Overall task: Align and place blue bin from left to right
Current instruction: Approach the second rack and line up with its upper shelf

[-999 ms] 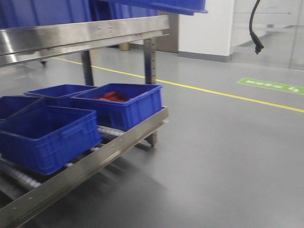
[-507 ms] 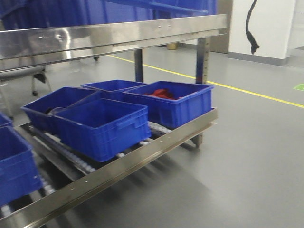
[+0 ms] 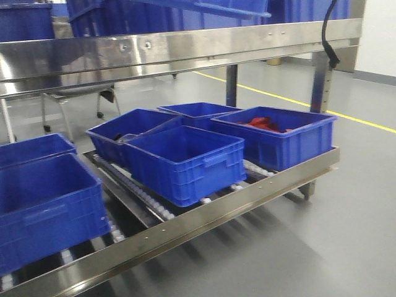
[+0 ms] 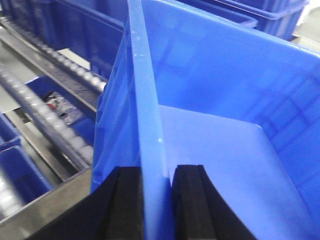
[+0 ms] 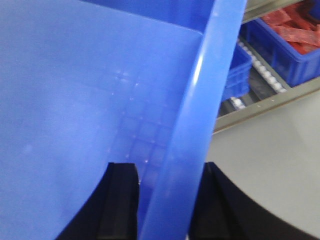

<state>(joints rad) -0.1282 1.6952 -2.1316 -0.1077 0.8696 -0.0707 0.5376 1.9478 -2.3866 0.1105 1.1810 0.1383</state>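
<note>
I hold the blue bin (image 4: pixel 225 100) up between both arms. My left gripper (image 4: pixel 157 200) is shut on its left wall, one black pad on each side of the rim. On the opposite side, my right gripper (image 5: pixel 167 200) is shut on the blue bin (image 5: pixel 75 90), straddling the lipped rim. In the front view only the blue bin's (image 3: pixel 204 6) lower edge shows, along the top of the frame above the rack's upper beam (image 3: pixel 173 49). Neither gripper shows in the front view.
A steel rack's lower roller shelf (image 3: pixel 216 216) carries several darker blue tubs: one with red items (image 3: pixel 278 139), a front middle one (image 3: pixel 185 161) and one at left (image 3: pixel 43 204). A black cable (image 3: pixel 331 37) hangs at top right. A yellow floor line (image 3: pixel 346 114) runs behind.
The rack and its tubs have slid rightward across the front view, and more tubs have come in at the left. The held bin stays at the top of the view.
</note>
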